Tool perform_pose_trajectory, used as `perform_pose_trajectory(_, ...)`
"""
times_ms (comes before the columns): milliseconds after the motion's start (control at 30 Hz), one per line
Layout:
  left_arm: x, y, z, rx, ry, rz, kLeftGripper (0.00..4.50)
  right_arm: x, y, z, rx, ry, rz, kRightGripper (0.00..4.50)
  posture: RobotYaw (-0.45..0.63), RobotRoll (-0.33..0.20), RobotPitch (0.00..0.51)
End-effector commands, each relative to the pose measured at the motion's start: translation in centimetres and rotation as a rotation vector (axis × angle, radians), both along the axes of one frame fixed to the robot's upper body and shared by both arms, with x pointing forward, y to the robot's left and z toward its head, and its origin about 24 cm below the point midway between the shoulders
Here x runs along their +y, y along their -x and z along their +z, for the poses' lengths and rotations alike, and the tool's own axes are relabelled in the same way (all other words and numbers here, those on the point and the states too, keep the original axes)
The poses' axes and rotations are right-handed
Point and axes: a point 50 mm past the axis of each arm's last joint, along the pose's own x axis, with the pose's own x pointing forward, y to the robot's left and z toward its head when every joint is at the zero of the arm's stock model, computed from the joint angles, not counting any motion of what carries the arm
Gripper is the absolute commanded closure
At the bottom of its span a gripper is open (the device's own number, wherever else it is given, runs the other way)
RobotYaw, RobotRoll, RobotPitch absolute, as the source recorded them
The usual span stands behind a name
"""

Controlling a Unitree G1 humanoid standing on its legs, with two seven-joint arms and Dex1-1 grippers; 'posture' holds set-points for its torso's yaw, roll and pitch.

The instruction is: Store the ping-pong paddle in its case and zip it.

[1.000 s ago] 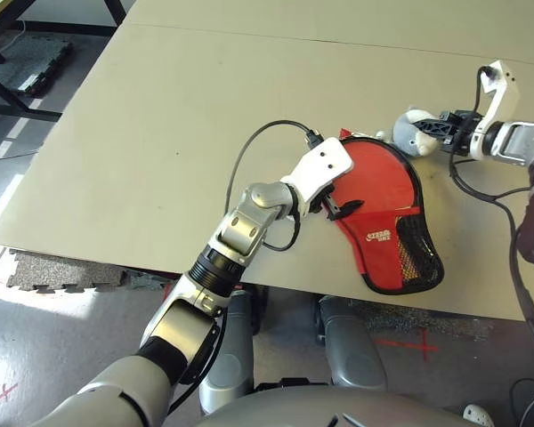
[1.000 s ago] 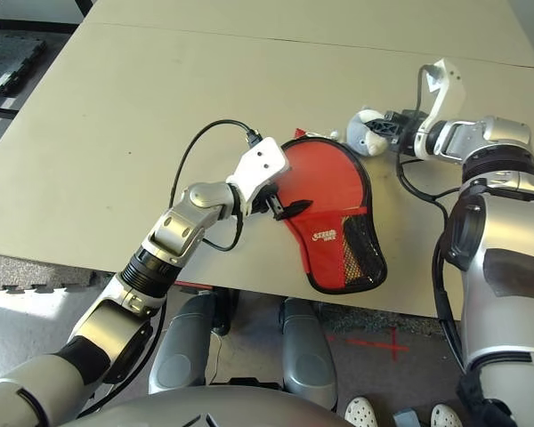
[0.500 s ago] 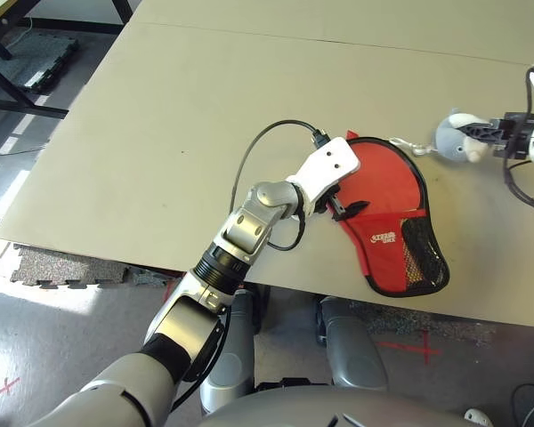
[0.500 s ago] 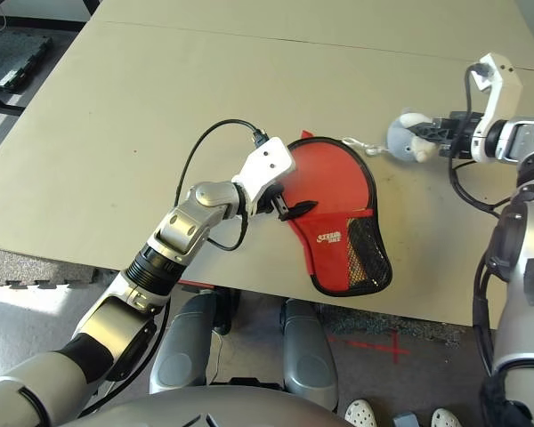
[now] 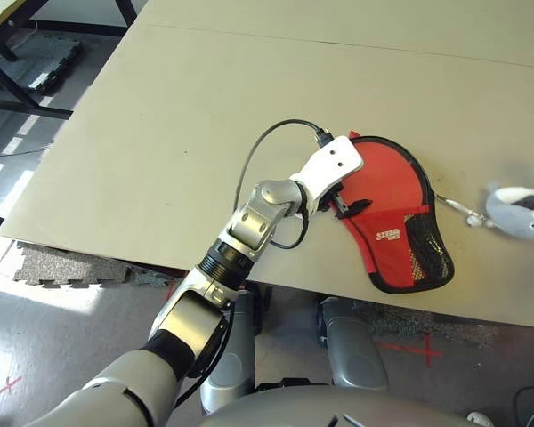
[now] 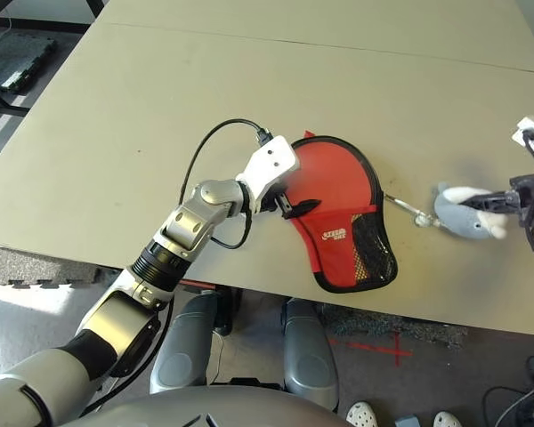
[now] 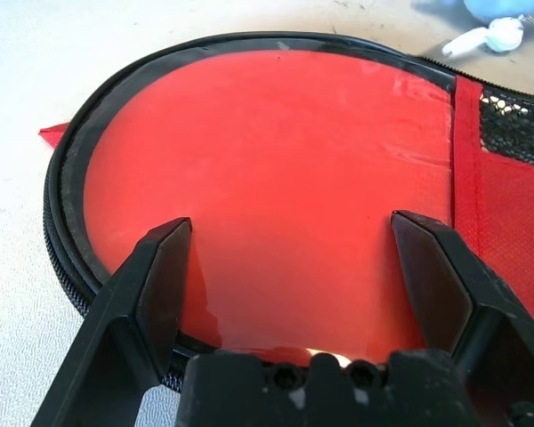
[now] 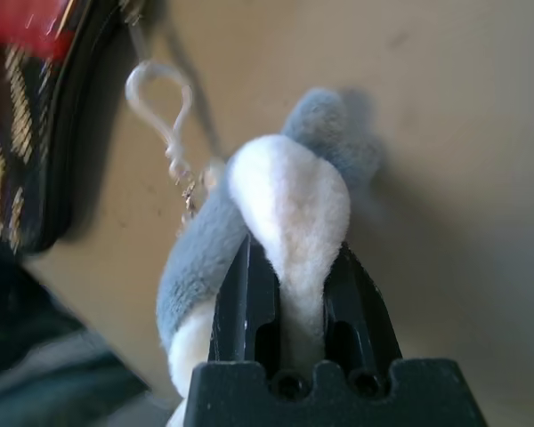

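A: where's the case (image 6: pixel 335 258) lying? which arm's better placed for the zip?

B: near end is the mesh pocket (image 6: pixel 372 247), by the table edge. long axis runs from there away from the robot, leaning left. next out, the left gripper (image 7: pixel 293 222) is spread open above the red panel (image 7: pixel 276 169), probably to steady it.

A: and the right?

B: right gripper (image 8: pixel 294 258) is clamped on the plush toy (image 6: pixel 458 215), off to the case's right. the cord (image 6: pixel 409 209) runs from the toy to the case's right edge, so I'd guess it's the zip pull. right arm's nearer that side; the case lies to that gripper's left, so I'd swing toward the pocket end, along the edge.

A: paddle?

B: can't make it out separately, my guess is inside. farthest bit's the rounded end.
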Motion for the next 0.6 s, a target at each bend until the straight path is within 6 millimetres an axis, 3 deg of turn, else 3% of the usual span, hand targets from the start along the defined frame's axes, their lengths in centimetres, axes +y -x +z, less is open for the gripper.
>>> perform_pose_trajectory(33,0.8,0.3,-3.9,0.139,-0.111,0.029,0.00,1.3,2.5,-0.3,0.143,-0.055,0.078,4.28,-0.20,0.000,0.270)
perform_pose_trajectory(267,0.7,0.1,-4.0,0.141,-0.113,0.036,0.00,2.9,4.5,-0.9,0.247,-0.138,0.154,4.29,-0.21,0.000,0.273)
perform_pose_trajectory(600,1.0,-0.1,-4.1,0.145,-0.118,0.054,0.00,3.8,3.9,-1.4,0.222,-0.170,0.176,4.29,-0.21,0.000,0.280)
